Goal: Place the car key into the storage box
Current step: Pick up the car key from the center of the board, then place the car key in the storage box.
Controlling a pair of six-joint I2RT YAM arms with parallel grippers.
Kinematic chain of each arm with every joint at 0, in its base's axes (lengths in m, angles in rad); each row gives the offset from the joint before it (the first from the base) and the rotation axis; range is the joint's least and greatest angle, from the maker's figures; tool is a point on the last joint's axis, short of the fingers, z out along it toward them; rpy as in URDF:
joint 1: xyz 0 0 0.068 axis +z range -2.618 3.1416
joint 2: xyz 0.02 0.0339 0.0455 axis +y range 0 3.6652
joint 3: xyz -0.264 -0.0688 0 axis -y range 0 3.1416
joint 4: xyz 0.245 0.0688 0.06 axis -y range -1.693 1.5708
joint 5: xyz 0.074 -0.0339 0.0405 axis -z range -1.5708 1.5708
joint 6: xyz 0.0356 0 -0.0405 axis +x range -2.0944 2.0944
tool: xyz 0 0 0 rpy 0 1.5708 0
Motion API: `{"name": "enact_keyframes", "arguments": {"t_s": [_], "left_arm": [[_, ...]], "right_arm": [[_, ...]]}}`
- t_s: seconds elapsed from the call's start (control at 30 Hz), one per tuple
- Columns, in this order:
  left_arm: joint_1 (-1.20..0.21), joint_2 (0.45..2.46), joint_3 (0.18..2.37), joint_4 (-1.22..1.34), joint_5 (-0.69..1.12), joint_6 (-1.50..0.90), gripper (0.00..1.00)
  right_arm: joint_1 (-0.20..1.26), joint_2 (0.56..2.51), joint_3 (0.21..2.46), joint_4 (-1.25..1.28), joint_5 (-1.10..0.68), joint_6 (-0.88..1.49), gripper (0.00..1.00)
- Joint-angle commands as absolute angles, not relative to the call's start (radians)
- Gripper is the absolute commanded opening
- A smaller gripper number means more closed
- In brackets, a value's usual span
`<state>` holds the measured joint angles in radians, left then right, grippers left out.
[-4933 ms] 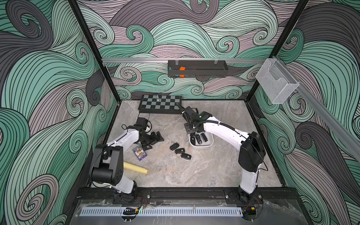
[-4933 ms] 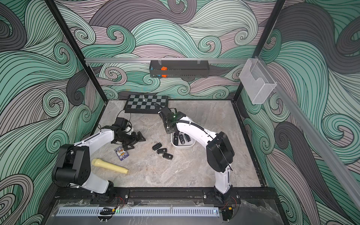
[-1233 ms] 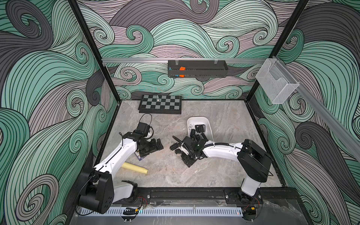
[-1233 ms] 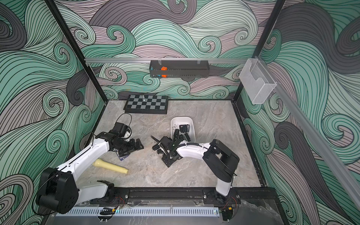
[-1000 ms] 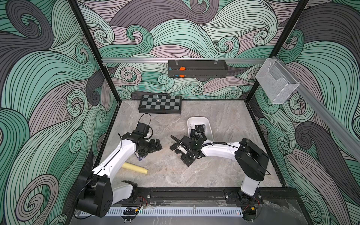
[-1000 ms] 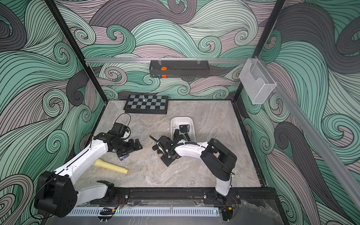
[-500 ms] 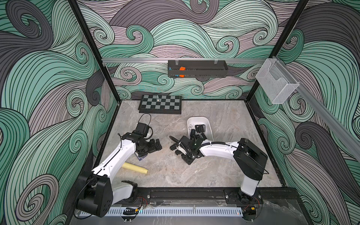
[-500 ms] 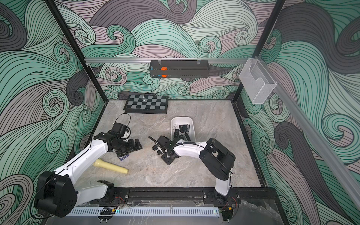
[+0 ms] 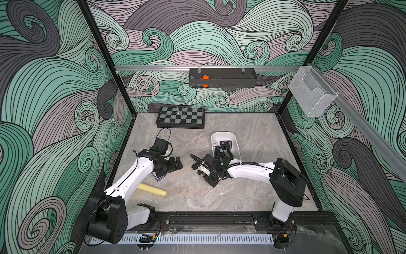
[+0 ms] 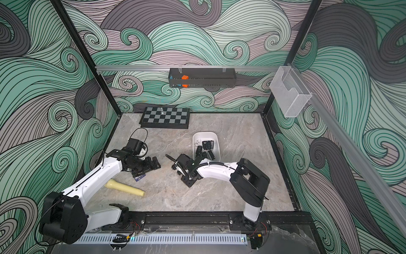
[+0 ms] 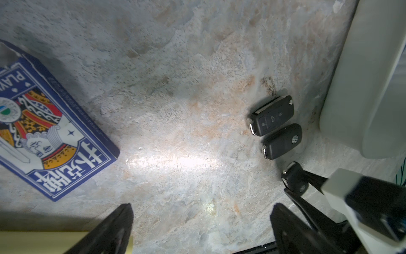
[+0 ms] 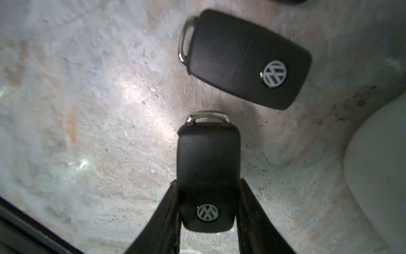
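Right of the bench's middle, the white rounded plastic storage box [image 9: 236,146] holds several black key fobs [image 9: 226,145]; the long black perforated tray [image 9: 230,83] on the far rail holds an orange block [image 9: 205,77]. The car key [image 12: 207,158], a black fob with round silver badge and silver loop, is outside the box at its near-left corner, pinched by the right gripper [image 12: 207,187]; the left gripper [image 11: 202,220] hangs spread, empty. Seconds earlier the right gripper hovered over the box.

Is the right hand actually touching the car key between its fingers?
Touching. The right wrist view shows the right hand closed on the car key, both fingers pressed flat against its sides with no gap.
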<state>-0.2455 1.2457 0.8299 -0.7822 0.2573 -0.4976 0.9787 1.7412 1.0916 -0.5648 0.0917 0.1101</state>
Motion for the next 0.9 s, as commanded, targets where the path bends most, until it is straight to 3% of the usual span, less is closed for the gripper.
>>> {"name": "enact_keyframes", "arguments": {"t_s": [0.0, 0.47, 0.87], "left_arm": [[-0.249, 1.295, 0.86, -0.75, 0.304, -0.492, 0.99], [-0.256, 1.478, 0.963, -0.694, 0.36, -0.511, 0.98], [-0.26, 1.476, 0.955, -0.681, 0.332, -0.545, 0.98]], "right_arm": [[0.984, 1.644, 1.082, -0.571, 0.083, 0.144, 0.25], [0.936, 1.438, 1.073, -0.592, 0.235, 0.169, 0.26], [0.716, 1.596, 1.23, -0.595, 0.24, 0.181, 0.26]]}}
